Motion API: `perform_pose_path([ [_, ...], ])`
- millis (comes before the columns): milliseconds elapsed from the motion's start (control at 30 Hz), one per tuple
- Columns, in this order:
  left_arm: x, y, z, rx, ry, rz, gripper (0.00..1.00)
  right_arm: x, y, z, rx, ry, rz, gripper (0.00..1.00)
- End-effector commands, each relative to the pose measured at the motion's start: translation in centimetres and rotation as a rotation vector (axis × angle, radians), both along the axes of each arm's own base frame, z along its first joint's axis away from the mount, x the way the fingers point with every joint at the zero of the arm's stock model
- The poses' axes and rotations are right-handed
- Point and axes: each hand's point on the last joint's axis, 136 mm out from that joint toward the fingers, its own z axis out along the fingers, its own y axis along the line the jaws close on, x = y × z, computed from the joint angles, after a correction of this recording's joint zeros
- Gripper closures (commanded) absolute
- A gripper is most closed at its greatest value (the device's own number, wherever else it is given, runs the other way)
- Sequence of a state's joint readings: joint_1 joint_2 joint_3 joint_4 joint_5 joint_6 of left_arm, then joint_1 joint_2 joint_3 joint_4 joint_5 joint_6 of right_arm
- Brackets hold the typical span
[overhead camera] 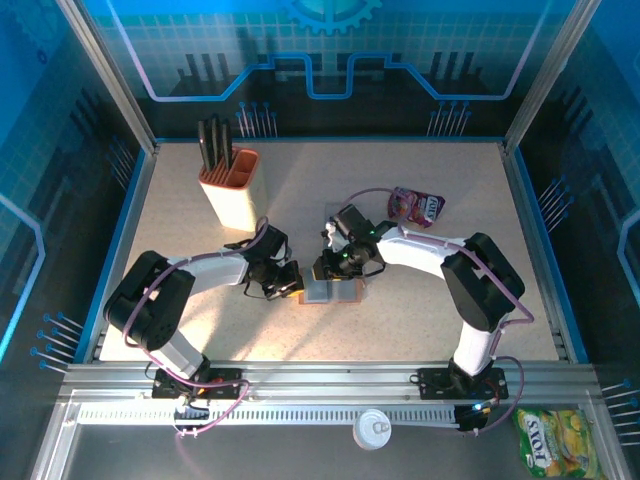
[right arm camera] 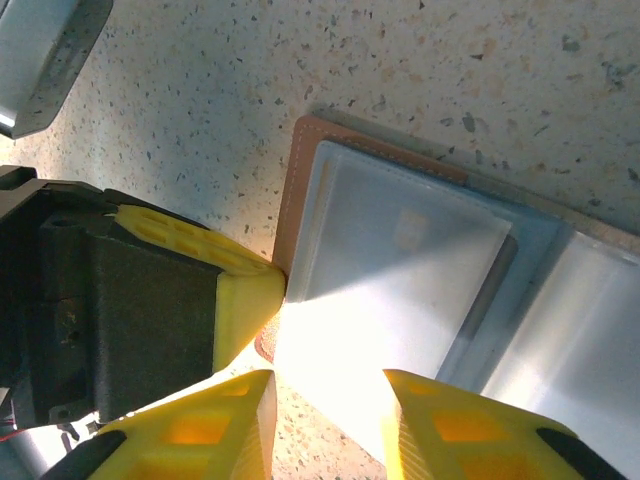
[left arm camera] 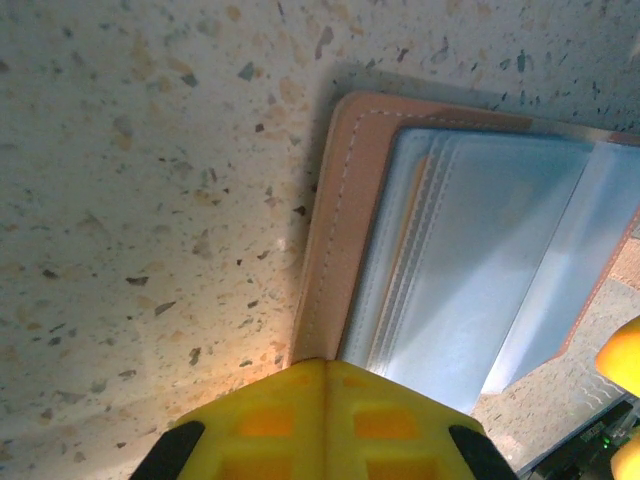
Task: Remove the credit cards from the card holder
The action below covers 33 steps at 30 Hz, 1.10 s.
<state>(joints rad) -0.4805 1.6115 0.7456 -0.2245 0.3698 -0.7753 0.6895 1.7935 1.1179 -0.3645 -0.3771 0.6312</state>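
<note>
The card holder (overhead camera: 331, 293) lies open on the speckled table, brown leather rim around grey-blue pockets (left arm camera: 480, 260). My left gripper (left arm camera: 325, 365) is shut, its yellow tip pressing on the holder's brown left edge (right arm camera: 292, 200). My right gripper (right arm camera: 325, 405) hovers open over the holder's back edge. A pale sheet (right arm camera: 400, 260), washed out by glare, reaches past the brown edge into the gap between the fingers. Whether it is one of the credit cards or a pocket flap I cannot tell. A thin tan edge (left arm camera: 428, 215) shows among the pocket layers.
An orange knife block (overhead camera: 228, 190) stands at the back left. A purple pouch (overhead camera: 418, 205) lies behind the right arm. A grey-clear corner (right arm camera: 40, 50) sits beyond the left gripper. A white lid (overhead camera: 376, 428) and a yellow snack bag (overhead camera: 555, 440) lie off the table's front.
</note>
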Motion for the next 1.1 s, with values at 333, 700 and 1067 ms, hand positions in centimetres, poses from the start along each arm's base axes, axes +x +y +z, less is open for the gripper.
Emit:
perform_pose_path([
  [333, 0.1, 0.4, -0.2, 0.031, 0.0, -0.016, 1.0, -1.3, 1.4, -1.0, 0.022, 0.066, 0.012, 0.63],
  [700, 0.0, 0.5, -0.1, 0.031, -0.005, -0.012, 1.0, -1.6, 1.6, -2.3, -0.001, 0.098, 0.004, 0.63],
  [1067, -0.1, 0.6, -0.1, 0.035, -0.003, -0.011, 1.0, -1.8, 0.2, -2.9, -0.078, 0.089, -0.01, 0.63],
])
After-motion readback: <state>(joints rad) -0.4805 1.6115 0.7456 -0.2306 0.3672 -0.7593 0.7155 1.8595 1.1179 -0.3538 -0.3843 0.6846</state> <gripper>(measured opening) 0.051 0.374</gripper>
